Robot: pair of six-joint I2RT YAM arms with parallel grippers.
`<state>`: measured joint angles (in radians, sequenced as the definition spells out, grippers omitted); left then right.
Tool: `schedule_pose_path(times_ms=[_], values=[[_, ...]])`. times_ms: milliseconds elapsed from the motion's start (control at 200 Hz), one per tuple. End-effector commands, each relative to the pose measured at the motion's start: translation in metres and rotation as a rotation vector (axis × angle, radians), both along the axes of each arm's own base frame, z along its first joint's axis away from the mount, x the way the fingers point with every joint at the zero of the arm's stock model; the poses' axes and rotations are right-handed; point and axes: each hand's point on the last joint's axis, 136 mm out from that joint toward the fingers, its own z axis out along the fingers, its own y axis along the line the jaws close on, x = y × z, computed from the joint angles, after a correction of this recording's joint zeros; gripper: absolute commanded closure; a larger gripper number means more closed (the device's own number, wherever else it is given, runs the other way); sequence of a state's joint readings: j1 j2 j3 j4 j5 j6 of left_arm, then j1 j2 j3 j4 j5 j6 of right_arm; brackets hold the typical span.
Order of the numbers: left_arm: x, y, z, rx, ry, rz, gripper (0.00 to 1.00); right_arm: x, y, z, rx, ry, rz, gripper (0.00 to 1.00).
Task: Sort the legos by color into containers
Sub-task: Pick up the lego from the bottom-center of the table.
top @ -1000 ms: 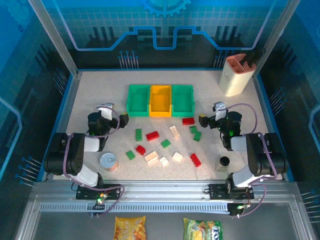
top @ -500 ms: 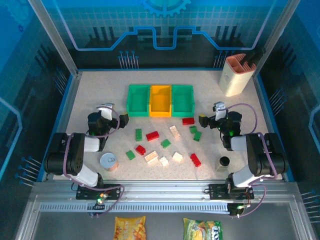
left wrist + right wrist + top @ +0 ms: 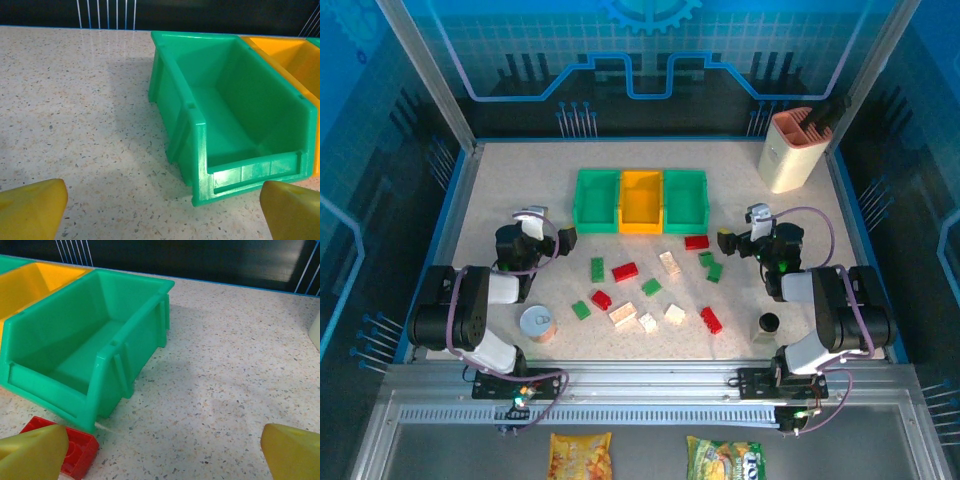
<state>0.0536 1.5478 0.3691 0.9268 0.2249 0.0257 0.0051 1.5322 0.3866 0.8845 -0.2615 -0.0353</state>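
**Tabletop stock: bricks loose, both claws wide open**

**Bins.** Three are joined in a row toward the far edge of the tabletop (image 3: 500,180), midway across: left green bin (image 3: 596,200), yellow-orange bin (image 3: 641,200), right green bin (image 3: 685,200).

**Bricks.** All lie scattered on the tabletop between the bins and the near edge, outside the bins.
- One red brick (image 3: 697,242) sits just in front of the right green bin's front right corner.
- A green brick (image 3: 597,268) lies in front of the left green bin.
- A cream brick (image 3: 668,263) lies mid-scatter.

**Left claw** (image 3: 563,239). It sits by the left green bin's front left corner. Its fingers are spread wide and hold nothing.

**Right claw** (image 3: 725,241). It sits just right of the red brick. Its fingers are spread wide and hold nothing.

**Sundries.**
- A tin can (image 3: 537,322) stands near the near edge, on the left.
- A black cup (image 3: 768,323) stands near the near edge, on the right.
- A beige-and-salmon holder (image 3: 788,150) stands in the far right corner.
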Motion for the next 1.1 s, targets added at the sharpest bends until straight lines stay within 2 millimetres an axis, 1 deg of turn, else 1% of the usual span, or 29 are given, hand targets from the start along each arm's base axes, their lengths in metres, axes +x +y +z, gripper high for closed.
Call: schedule_pose_path(times_ms=[0, 85, 180, 325, 415, 550, 685, 780, 795, 981, 1096], values=[[0.002, 0.005, 0.004, 0.002, -0.025, 0.017, 0.01, 0.001, -0.004, 0.004, -0.012, -0.031, -0.007, 0.00], [0.000, 0.001, 0.005, -0.001, -0.031, -0.007, 0.01, 0.003, -0.006, 0.004, -0.013, -0.024, -0.025, 0.00], [-0.003, -0.003, 0.008, 0.004, -0.044, -0.028, 0.01, 0.003, -0.007, 0.009, -0.012, -0.028, -0.030, 0.00], [-0.004, 0.007, 0.019, 0.007, -0.054, 0.039, 0.01, 0.000, -0.012, 0.023, -0.014, -0.022, -0.061, 0.00], [-0.005, 0.010, 0.024, 0.009, -0.048, 0.064, 0.01, -0.001, -0.015, 0.032, -0.015, -0.020, -0.082, 0.00], [-0.006, 0.014, 0.032, 0.035, -0.016, 0.118, 0.01, -0.004, -0.016, 0.049, -0.038, 0.012, -0.105, 0.00], [-0.009, 0.020, 0.043, 0.035, 0.034, 0.196, 0.01, -0.008, -0.017, 0.061, -0.044, 0.064, -0.139, 0.00], [-0.012, 0.018, 0.055, 0.013, 0.070, 0.205, 0.01, -0.009, -0.014, 0.070, -0.024, 0.084, -0.152, 0.01], [-0.012, 0.019, 0.057, 0.010, 0.076, 0.210, 0.01, -0.012, -0.013, 0.067, -0.025, 0.107, -0.152, 0.01], [-0.027, 0.022, 0.079, -0.041, 0.190, 0.257, 0.01, -0.022, 0.001, 0.072, 0.026, 0.235, -0.155, 0.04], [-0.037, 0.017, 0.093, -0.066, 0.256, 0.243, 0.01, -0.033, 0.009, 0.067, 0.047, 0.333, -0.165, 0.06]])
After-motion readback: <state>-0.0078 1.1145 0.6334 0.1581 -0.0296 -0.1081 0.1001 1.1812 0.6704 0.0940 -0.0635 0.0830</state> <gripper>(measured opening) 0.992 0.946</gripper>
